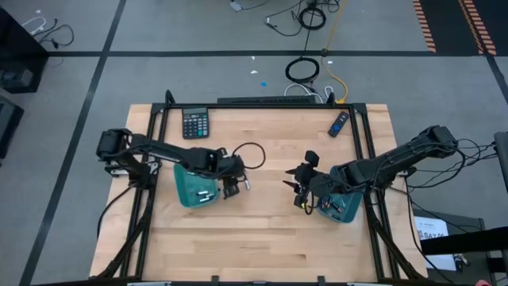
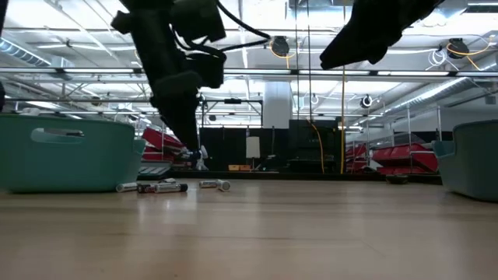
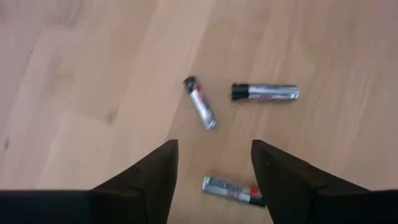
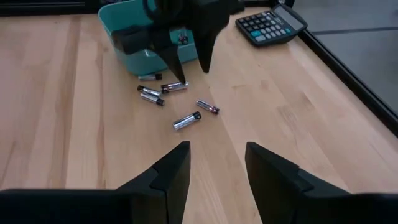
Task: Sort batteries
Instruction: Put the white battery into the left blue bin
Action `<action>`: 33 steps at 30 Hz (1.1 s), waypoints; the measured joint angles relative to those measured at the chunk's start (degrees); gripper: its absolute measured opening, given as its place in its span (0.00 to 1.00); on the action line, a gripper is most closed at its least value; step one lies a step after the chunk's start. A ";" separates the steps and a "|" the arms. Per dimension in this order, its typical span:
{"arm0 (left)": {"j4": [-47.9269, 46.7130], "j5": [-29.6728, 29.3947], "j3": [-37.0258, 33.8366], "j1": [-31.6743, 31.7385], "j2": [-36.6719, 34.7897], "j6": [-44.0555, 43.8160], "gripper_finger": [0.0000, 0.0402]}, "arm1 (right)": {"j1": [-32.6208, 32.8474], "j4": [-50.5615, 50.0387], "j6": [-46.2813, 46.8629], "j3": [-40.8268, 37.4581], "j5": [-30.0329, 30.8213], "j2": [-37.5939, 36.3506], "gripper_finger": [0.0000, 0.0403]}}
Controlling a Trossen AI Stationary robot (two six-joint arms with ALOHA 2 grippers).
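Several small silvery batteries with dark ends lie loose on the wooden table just right of the left teal tray [image 1: 190, 184]. Three of them show in the left wrist view: one [image 3: 200, 102], another [image 3: 265, 93], and a third [image 3: 230, 188] lying below the gap between the fingers. My left gripper [image 3: 214, 146] is open and hovers over them, pointing down [image 2: 194, 155]. The right wrist view shows the group [image 4: 186, 120] from across the table. My right gripper [image 4: 216, 149] is open, raised near the right teal tray [image 1: 343, 210].
A black calculator [image 1: 195, 122] and a dark blue remote-like stick [image 1: 339, 123] lie near the table's far edge. A black cable loop [image 1: 252, 155] hangs by the left arm. Bare wood lies between the two grippers and toward the near edge.
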 joint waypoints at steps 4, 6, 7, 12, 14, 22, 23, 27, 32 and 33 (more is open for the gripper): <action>2.16 0.02 0.77 0.07 2.80 4.64 0.48 | 0.00 -0.02 -0.15 0.00 0.34 0.42 0.36; 3.09 0.10 0.77 0.67 4.05 4.64 0.46 | 0.04 0.06 -0.15 0.00 1.19 0.91 0.36; 3.56 0.31 0.77 1.27 4.62 4.50 0.45 | 0.04 0.10 -0.15 0.00 1.19 1.20 0.36; 5.24 -0.39 0.77 3.22 7.34 4.73 0.43 | 0.04 0.40 -0.17 0.00 1.11 2.71 0.36; 6.80 -0.40 0.77 3.45 8.04 5.74 0.43 | 0.04 0.39 -0.27 0.00 1.11 2.97 0.36; 8.12 1.10 0.96 3.96 11.97 6.01 0.41 | 0.02 0.52 -1.06 0.00 1.28 3.00 0.36; 8.05 1.19 1.04 3.96 12.47 6.04 0.38 | 0.02 0.50 -1.08 0.00 1.28 3.00 0.36; 7.69 1.51 1.12 3.78 13.63 6.39 0.13 | 0.02 0.45 -1.25 0.00 1.37 3.00 0.36; 6.60 1.24 0.87 3.87 11.00 6.14 0.06 | 0.02 -0.07 -1.55 0.00 1.56 3.00 0.36; 4.47 0.84 0.64 3.92 9.85 5.91 0.06 | 0.02 -0.10 -1.74 0.00 1.73 3.00 0.36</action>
